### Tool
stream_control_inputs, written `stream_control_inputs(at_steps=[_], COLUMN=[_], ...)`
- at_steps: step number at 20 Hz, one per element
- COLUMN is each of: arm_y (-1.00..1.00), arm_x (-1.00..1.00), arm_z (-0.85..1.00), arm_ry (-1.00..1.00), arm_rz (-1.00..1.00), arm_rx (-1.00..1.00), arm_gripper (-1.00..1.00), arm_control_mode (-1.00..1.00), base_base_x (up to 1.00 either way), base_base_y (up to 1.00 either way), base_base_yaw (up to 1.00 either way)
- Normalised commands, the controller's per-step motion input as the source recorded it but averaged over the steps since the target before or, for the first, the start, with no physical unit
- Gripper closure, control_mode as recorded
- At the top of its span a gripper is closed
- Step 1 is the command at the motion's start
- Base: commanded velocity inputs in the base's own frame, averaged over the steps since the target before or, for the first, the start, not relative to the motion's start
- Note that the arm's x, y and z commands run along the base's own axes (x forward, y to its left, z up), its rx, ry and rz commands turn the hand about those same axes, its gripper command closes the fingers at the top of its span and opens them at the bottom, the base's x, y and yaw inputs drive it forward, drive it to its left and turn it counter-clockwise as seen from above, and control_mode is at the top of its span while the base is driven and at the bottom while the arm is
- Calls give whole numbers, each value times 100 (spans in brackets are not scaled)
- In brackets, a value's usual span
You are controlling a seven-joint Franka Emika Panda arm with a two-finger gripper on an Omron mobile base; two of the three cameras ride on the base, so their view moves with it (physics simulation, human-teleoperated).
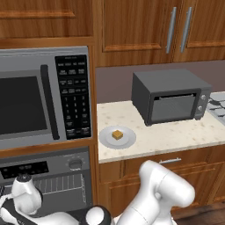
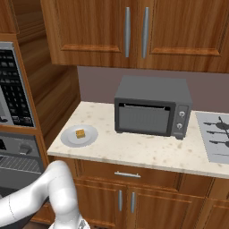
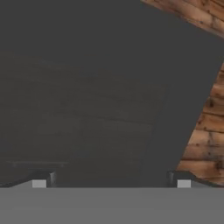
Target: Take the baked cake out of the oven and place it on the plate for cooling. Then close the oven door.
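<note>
In the left base view the tiny golden-brown square cake (image 1: 117, 134) already sits on the round pale grey-white plate (image 1: 107, 139) on the speckled counter, while the wide grey steel oven (image 1: 52, 169) shows bare wire racks, so the door looks open and a careless sweep of the low white arm could catch the rack. In the right base view the cake (image 2: 80, 133) rests mid-plate, well apart from the arm. In the hand view the gripper (image 3: 111, 183) stands wide apart, holding nothing, close over the dark-glass oven door (image 3: 87, 96); a glancing push might slip off.
</note>
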Motion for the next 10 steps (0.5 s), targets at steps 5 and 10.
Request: stream_control_inputs(at_steps=[5,10], arm_y=[0,0], arm_x=[-51,-43], arm_z=[0,0], arm_ry=[14,19], arm_rz=[8,1], arm_rx=[3,0], arm_gripper=[-100,-100], arm_control_mode=[-100,-100], base_base_x=[0,0], base_base_y=[0,0], base_base_yaw=[0,0])
